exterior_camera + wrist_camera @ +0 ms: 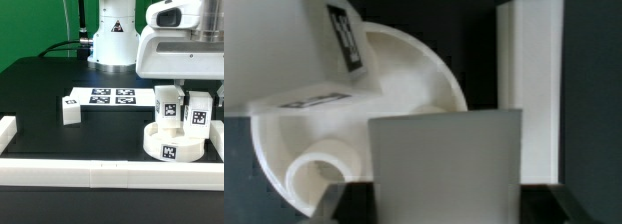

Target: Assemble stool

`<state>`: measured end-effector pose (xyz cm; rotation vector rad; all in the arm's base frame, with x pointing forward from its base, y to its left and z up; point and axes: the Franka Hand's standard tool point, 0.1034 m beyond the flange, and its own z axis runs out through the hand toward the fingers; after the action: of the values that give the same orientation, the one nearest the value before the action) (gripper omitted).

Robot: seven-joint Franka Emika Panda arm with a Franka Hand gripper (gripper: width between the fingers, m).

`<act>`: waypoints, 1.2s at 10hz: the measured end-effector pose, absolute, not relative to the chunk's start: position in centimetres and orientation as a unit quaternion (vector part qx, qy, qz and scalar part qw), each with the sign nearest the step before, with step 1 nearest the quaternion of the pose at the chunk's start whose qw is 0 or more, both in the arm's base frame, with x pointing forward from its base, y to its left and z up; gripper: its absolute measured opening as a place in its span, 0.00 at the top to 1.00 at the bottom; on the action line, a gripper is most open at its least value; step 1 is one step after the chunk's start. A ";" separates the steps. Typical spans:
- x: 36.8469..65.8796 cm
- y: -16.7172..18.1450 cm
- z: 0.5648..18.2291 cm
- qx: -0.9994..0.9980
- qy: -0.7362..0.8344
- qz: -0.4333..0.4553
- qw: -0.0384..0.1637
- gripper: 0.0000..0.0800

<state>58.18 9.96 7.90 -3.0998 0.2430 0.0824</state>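
Fitting a short blocky white plastic leg (198, 114) into the thick round white plastic seat disc (172, 148), low at the exterior view's right. Holding that leg in the two-finger gripper (196, 93), closed narrowly around it. Next, likely: twisting it home, keeping it upright.
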 end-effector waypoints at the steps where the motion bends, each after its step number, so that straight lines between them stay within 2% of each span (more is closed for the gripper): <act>1: 58.4 10.3 8.1 -0.991 0.133 0.026 0.018 0.57; 3: 59.0 10.7 8.6 -0.982 0.189 0.022 0.023 0.57; 5: 59.7 10.7 8.4 -0.985 0.172 0.017 0.025 0.57; 11: 59.6 10.8 8.1 -0.981 0.194 0.018 0.024 0.57; 12: 60.2 11.1 8.2 -0.971 0.238 0.004 0.033 0.57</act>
<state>60.17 11.14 8.25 -2.9875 0.7328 0.0116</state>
